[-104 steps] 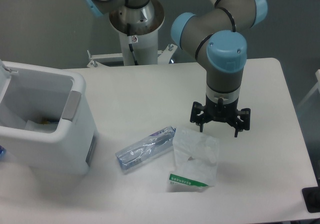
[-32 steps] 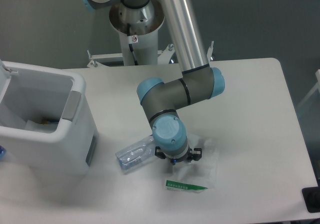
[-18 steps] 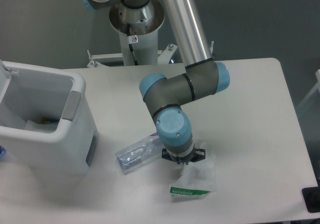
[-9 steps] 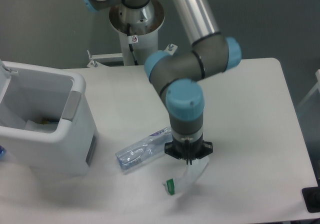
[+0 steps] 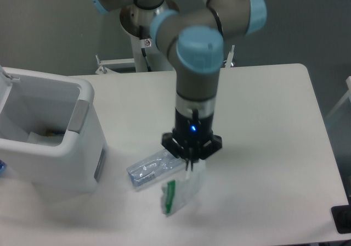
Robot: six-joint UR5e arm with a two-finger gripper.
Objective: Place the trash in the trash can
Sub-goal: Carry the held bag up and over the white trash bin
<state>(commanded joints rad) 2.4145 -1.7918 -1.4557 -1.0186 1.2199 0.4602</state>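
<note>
So two bits of trash here. The plastic bag [image 5: 181, 190] is hanging off my gripper [image 5: 190, 162], pinched at its top edge, with the green-white strip down at the lower left and its bottom just over the table [image 5: 269, 125]. My fingers look squeezed together on it, though the bag hides the tips a bit. The crushed bottle [image 5: 152, 169] is the other one, lying flat on the table just left of the bag, angled toward the bin and not touching it. One trash can [image 5: 49, 136] sits at the left edge of the table, well apart from me, open on top with a grey tab on the near rim; something pale and a bit of yellow sit inside at the bottom.

Compared to half a second ago: the bag has come up off the table and swung left, and my arm is higher and more upright. Nearly six seconds back both items lay flat and I was off to the right with fingers spread. Bottle hasn't really budged
</note>
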